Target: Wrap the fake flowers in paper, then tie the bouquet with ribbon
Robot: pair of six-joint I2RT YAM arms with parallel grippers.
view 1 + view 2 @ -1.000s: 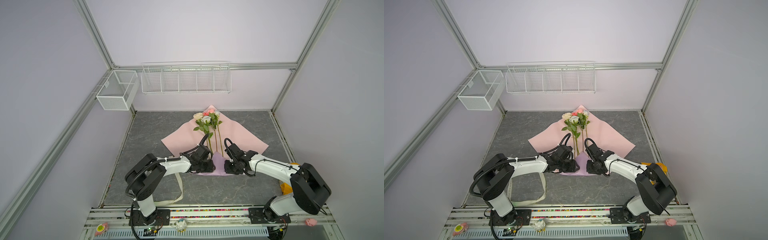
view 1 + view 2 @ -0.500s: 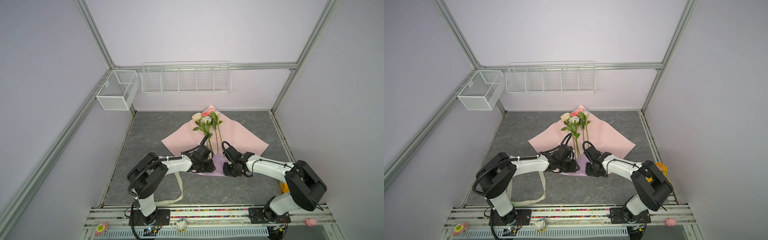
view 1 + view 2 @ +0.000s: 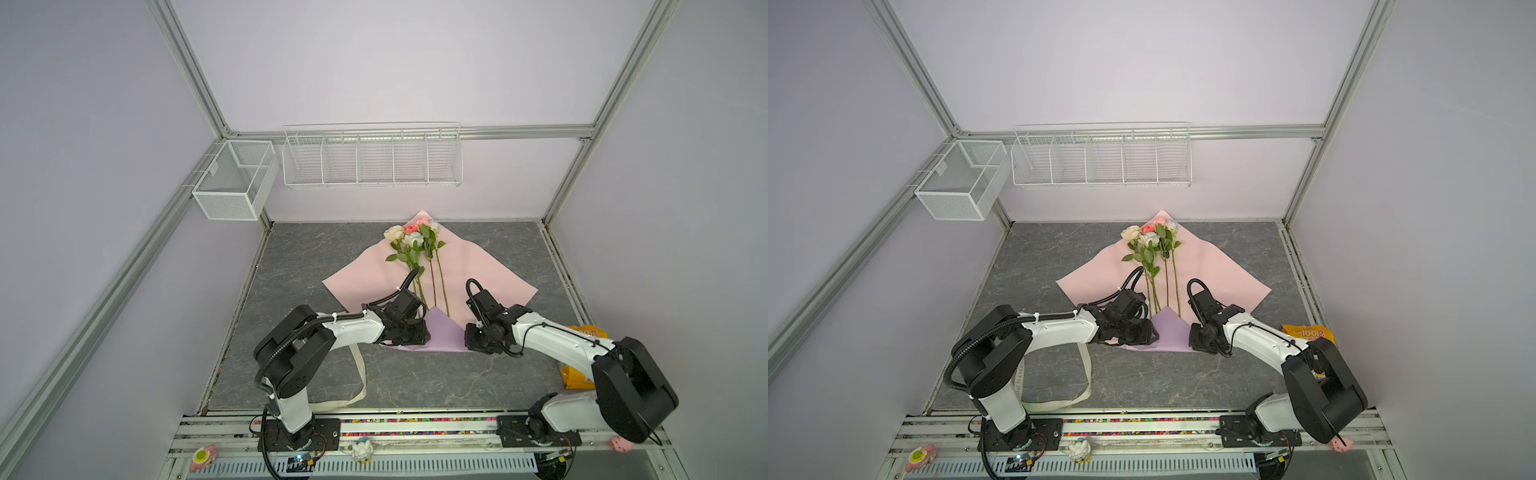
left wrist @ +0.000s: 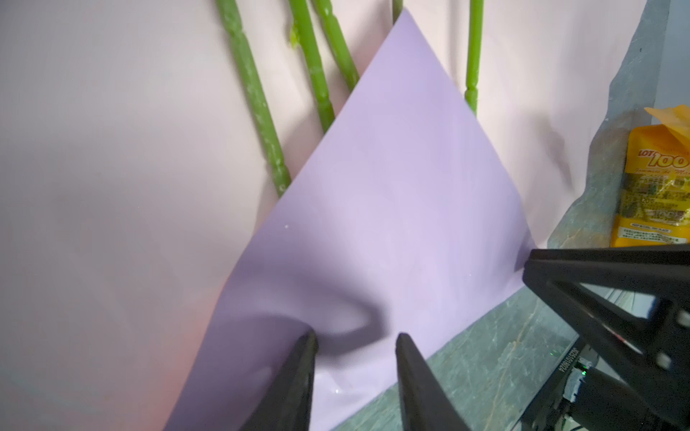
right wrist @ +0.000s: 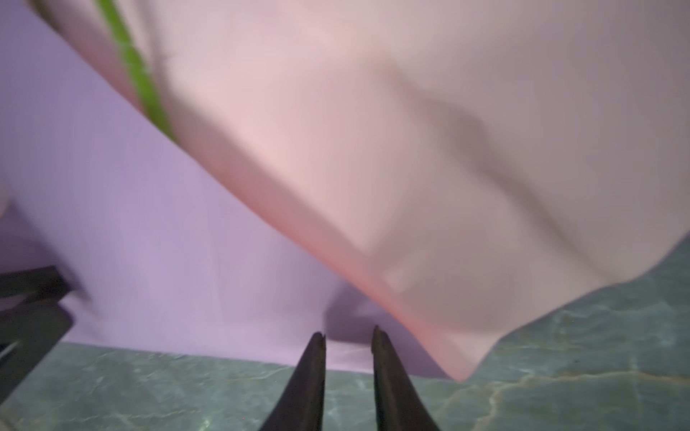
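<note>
The bouquet of fake flowers (image 3: 411,239) (image 3: 1148,237) lies unbundled on a spread pink paper (image 3: 478,274). Its near corner is folded over the stem ends as a lilac flap (image 3: 442,334) (image 3: 1169,334) (image 4: 392,186) (image 5: 130,224). Green stems (image 4: 261,108) run under that flap. My left gripper (image 3: 419,332) (image 3: 1148,332) (image 4: 356,337) is open low over the flap's left end, lilac paper showing between its fingers. My right gripper (image 3: 471,338) (image 3: 1196,338) (image 5: 349,336) is open by a narrow gap, tips at the flap's folded edge on the right.
A long cream ribbon (image 3: 360,374) (image 3: 1088,374) loops on the grey mat beside the left arm. A yellow packet (image 3: 588,332) (image 3: 1308,332) (image 4: 653,186) lies by the right arm. Two white wire baskets (image 3: 372,160) (image 3: 232,178) hang on the back and left walls.
The right gripper nudged left a little, then slid right along the flap past where it began, its jaws narrowing slightly. The left gripper has stayed at the flap's left end.
</note>
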